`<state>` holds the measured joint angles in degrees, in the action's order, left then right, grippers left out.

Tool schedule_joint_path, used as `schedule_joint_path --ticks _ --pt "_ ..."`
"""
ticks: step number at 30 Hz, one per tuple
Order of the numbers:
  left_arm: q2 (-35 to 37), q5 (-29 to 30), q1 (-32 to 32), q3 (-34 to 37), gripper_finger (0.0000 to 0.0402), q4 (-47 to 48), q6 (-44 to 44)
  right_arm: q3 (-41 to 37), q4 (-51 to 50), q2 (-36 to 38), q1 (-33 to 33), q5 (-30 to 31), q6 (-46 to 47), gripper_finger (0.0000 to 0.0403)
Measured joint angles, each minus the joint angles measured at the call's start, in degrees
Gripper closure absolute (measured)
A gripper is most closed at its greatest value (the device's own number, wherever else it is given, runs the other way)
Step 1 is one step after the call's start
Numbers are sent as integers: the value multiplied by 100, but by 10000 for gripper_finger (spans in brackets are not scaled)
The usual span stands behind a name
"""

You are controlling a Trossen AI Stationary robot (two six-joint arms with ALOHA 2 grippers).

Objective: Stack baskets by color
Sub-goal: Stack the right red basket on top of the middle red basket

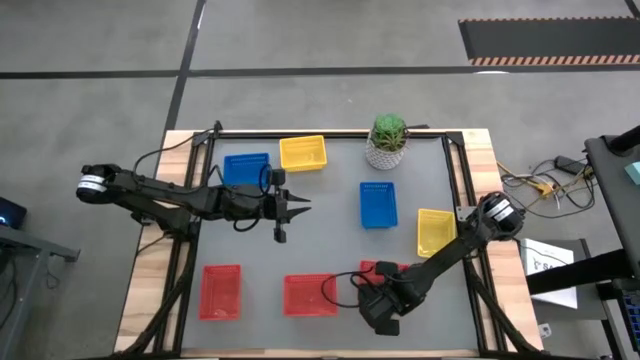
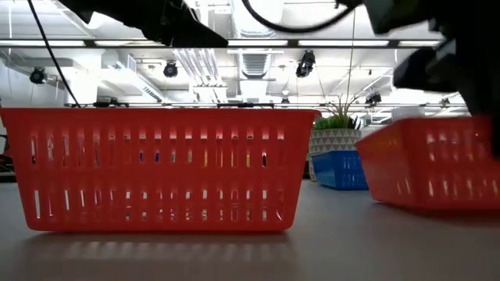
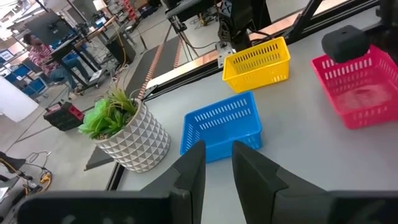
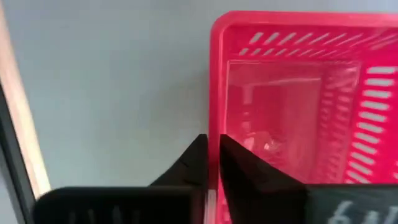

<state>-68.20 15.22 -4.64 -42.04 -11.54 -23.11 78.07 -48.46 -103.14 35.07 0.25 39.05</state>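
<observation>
Near table front | right tool (image 4: pixel 211 155) clamped on red basket (image 4: pixel 292 93) rim; left tool (image 3: pixel 217 168) narrow, holding nothing

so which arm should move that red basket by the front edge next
Right. Its gripper already has its jaws closed over the rim of the red basket, while the left gripper hangs mid-table near the blue basket, holding nothing.

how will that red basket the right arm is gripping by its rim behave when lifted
The red basket is thin slotted plastic, so probably light for its size. The right gripper has its jaws pinching just one rim wall, so the basket may hang tilted and the wall may flex slightly. It looks empty, so nothing should spill.
</observation>
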Motion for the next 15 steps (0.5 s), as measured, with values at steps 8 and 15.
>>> schedule_joint_path --ticks 8,15 --pt "95 16 -3 16 338 -237 -31 493 -729 250 -86 211 -7 394" --pt "545 288 -46 276 338 -255 51 1420 -1968 95 -163 570 -8 394"
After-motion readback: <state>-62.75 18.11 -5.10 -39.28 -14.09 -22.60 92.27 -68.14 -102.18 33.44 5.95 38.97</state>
